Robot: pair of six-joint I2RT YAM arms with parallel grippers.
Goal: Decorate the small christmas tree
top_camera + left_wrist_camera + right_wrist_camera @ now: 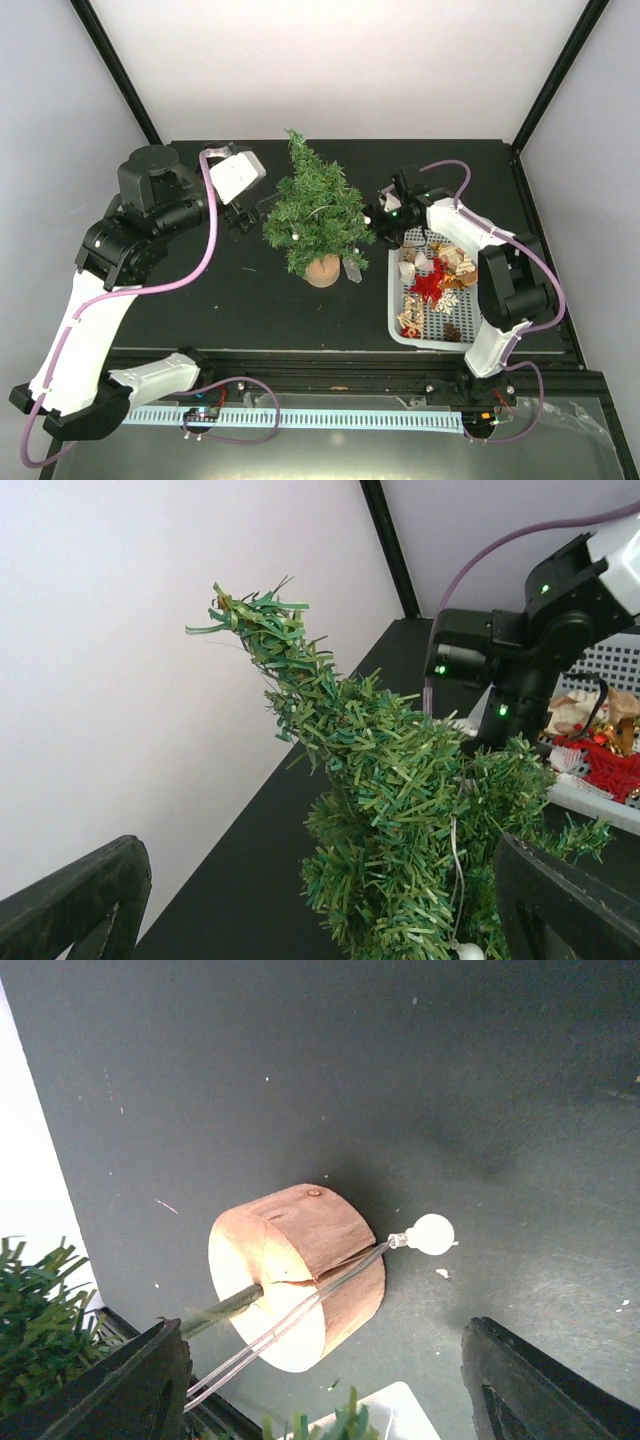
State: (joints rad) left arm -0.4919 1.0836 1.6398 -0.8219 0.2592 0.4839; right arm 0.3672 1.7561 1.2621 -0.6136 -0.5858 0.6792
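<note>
Standing on its wooden base (pixel 322 270) near the middle of the black table (pixel 240 300), the small christmas tree (pixel 318 212) looked upright and mostly bare. The only decoration I could find on it was a thin string (pixel 455 845) with small white beads. One bead (pixel 296 234) showed among the lower branches. The end of the string hung down past the base, where a last bead (pixel 432 1233) hung in the air just beside the wood. A small clear piece (pixel 352 270) also lay near the base, but I could not tell what it was. No coloured ornament was visible on the branches.

The left gripper (pixel 240 214) was just beside the tree on its left, with its fingers spread wide and nothing between them. The right gripper (pixel 383 216) was close to the tree on the other side, partly open and empty. In its wrist view the base appeared between the fingers, and they did not touch it.

Further right, the white tray (pixel 391 300) held a heap of ornaments, among them a red ornament (pixel 427 286) and some golden ones. In my judgement the task was at an early stage: the string was partly on, and nearly all the ornaments were left to be taken from the tray and hung on the tree.
</note>
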